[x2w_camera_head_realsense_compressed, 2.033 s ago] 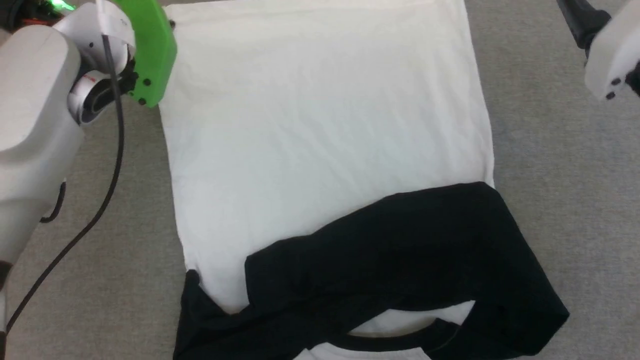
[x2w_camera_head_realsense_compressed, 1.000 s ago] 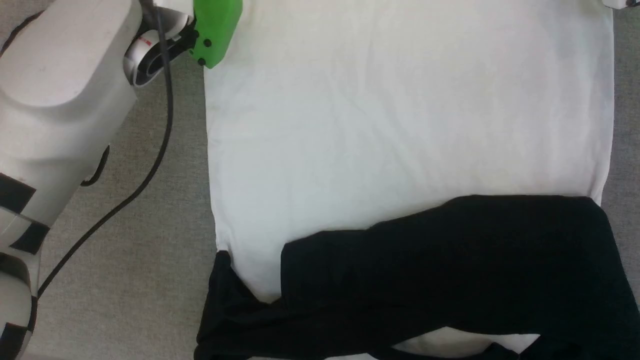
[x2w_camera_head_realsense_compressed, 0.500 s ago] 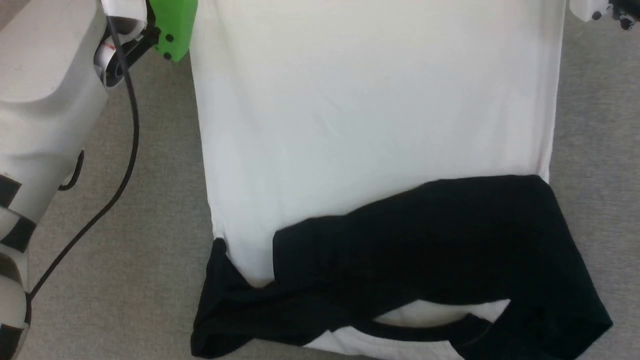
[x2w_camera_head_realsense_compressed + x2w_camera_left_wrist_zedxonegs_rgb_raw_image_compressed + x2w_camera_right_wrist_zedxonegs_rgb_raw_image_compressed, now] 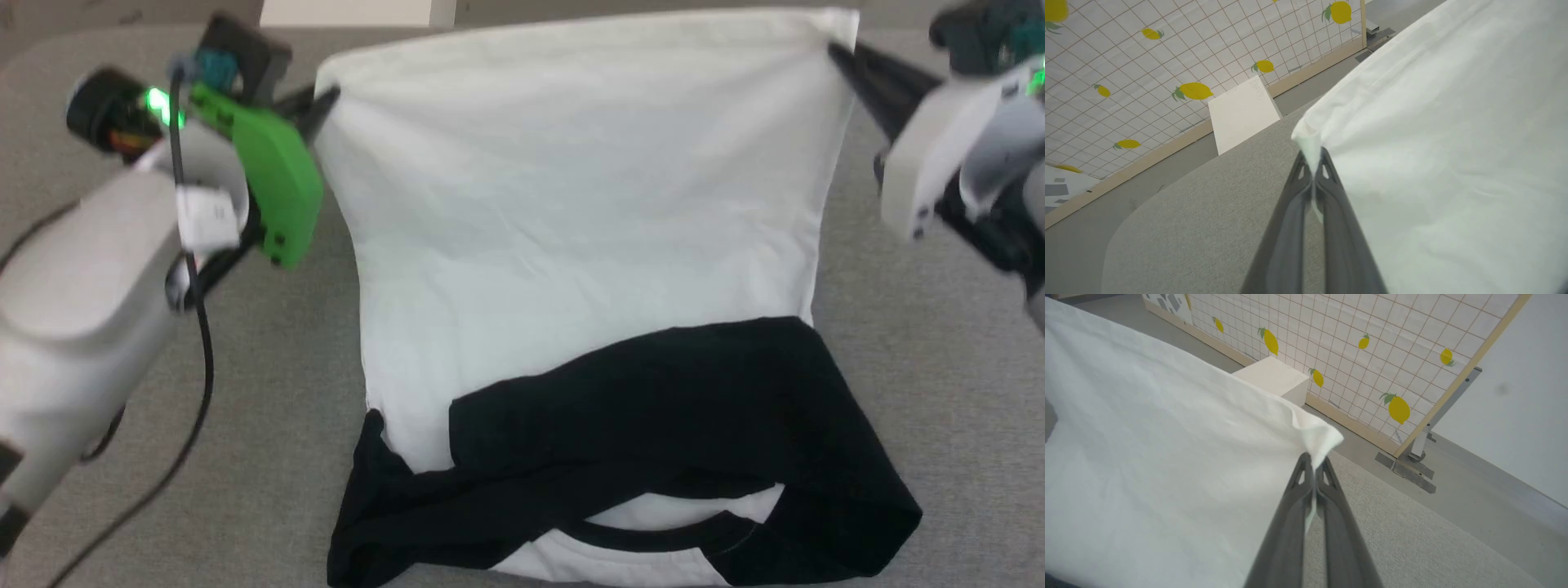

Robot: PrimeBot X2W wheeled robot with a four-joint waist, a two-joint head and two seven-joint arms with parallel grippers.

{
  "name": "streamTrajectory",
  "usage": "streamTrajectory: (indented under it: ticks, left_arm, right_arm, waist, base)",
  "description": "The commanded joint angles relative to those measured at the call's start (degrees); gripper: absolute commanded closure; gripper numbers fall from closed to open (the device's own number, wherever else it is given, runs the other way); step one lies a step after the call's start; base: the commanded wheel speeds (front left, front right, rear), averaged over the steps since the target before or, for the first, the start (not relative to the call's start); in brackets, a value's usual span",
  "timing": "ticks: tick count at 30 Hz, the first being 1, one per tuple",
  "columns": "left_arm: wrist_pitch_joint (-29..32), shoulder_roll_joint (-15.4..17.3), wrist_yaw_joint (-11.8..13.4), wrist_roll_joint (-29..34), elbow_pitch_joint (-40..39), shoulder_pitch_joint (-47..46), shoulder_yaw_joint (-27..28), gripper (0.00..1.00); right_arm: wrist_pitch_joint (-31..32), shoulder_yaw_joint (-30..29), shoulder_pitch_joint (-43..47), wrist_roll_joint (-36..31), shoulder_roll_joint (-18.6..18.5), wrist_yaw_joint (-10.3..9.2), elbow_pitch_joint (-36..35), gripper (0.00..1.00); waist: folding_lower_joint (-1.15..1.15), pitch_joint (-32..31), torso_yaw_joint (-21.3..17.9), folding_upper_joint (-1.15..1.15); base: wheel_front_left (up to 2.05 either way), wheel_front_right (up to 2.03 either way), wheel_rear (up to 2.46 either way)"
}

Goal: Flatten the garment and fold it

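Garment (image 4: pixel 571 204) corners pinched in left gripper (image 4: pixel 1313 158) and right gripper (image 4: pixel 1314 460); white box (image 4: pixel 1274 377), lemon-print screen (image 4: pixel 1372 343) beyond.

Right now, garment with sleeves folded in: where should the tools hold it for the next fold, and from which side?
The two far hem corners, each from its own outer side. The garment's far end is lifted, black sleeves crossing the near end, so those white corners are the free edges. The left tool and right tool are shut on them.
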Motion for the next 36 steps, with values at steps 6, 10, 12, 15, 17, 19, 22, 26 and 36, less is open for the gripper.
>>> streamTrajectory:
  ticks: [6,10,12,15,17,19,22,26,36]
  left_arm:
    - [-0.19,8.05,6.93,-2.01,-14.57,12.85,-1.52,1.0]
    - [0.32,12.17,11.07,-3.65,-22.27,20.6,-3.19,1.0]
    - [0.16,13.38,12.96,-4.82,-25.29,24.04,-3.8,1.0]
    - [0.07,14.55,14.62,-6.08,-27.9,28.38,-5.15,1.0]
    - [-0.2,14.64,15.08,-7.15,-28.69,31.21,-6.16,1.0]
    - [-0.95,14.25,15.66,-7.96,-29.0,33.52,-6.75,1.0]
    - [-1.84,13.59,16.35,-9.01,-28.81,36.73,-7.56,1.0]
    - [-1.82,12.62,16.5,-8.9,-27.76,39.82,-8.85,1.0]
    - [-4.22,7.09,14.26,-11.32,-19.8,43.4,-9.17,0.04]
  right_arm:
    - [-3.3,1.09,12.54,0.86,-3.72,-0.09,-5.68,1.0]
    - [-3.59,0.76,20.31,1.76,-5.66,-0.09,-8.66,1.0]
    - [-3.72,0.21,24.21,1.95,-6.51,-0.09,-10.25,1.0]
    - [-3.44,-1.16,29.93,2.38,-7.32,-0.09,-12.04,1.0]
    - [-3.03,-2.02,33.74,2.44,-7.46,-0.09,-13.28,1.0]
    - [-2.8,-3.32,37.49,2.63,-7.5,-0.09,-14.21,1.0]
    - [-2.51,-5.59,42.85,2.36,-7.24,-0.09,-15.07,1.0]
    - [-2.24,-8.31,49.1,1.25,-6.55,-0.09,-15.81,1.0]
    - [0.53,-11.77,57.36,-0.96,-0.15,-0.09,-14.12,0.0]
  waist:
    - [0.0,-9.37,-1.08,0.0]
    - [0.0,-11.77,-1.1,0.0]
    - [0.0,-12.74,-0.93,0.0]
    - [0.0,-13.85,-0.79,0.0]
    - [0.0,-14.27,-0.89,0.0]
    - [0.0,-14.53,-0.83,0.0]
    - [0.0,-14.83,-0.93,0.0]
    - [0.0,-14.74,-0.82,0.0]
    - [0.0,-14.28,-0.65,0.0]
  base:
    - [0.0,0.0,0.0]
    - [0.0,0.0,0.0]
    - [0.0,0.0,0.0]
    - [0.0,0.0,0.0]
    - [0.0,0.0,0.0]
    - [0.0,0.0,0.0]
    - [0.0,0.0,0.0]
    - [0.0,0.0,0.0]
    - [0.0,0.0,0.0]
